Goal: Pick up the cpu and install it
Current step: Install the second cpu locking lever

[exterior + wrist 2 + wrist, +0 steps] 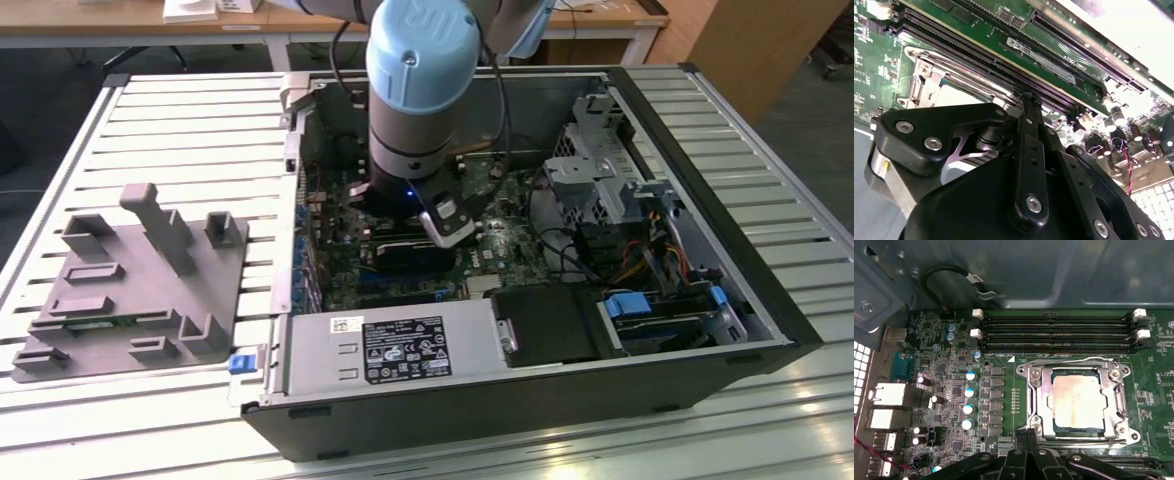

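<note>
In the first wrist view the cpu (pixel 1078 401) lies flat in the motherboard's socket, its silver top dull and a little stained. The socket's metal frame (pixel 1036 405) surrounds it on all sides. My gripper (pixel 1026 434) hovers just beside the socket's edge, its two black fingertips pressed together with nothing between them. The second wrist view has the black finger linkage (pixel 1029 150) in front of the same socket frame (pixel 924 75). From the exterior view, the arm reaches down into the open computer case, with the gripper (pixel 447 228) low over the green motherboard (pixel 387 285).
Empty memory slots (pixel 1054 332) run along the socket's far side. Case walls, a drive cage (pixel 601 170) and the power supply (pixel 387 345) hem in the board. A grey plastic block with upright posts (pixel 134 290) stands on the slatted table at the exterior view's left.
</note>
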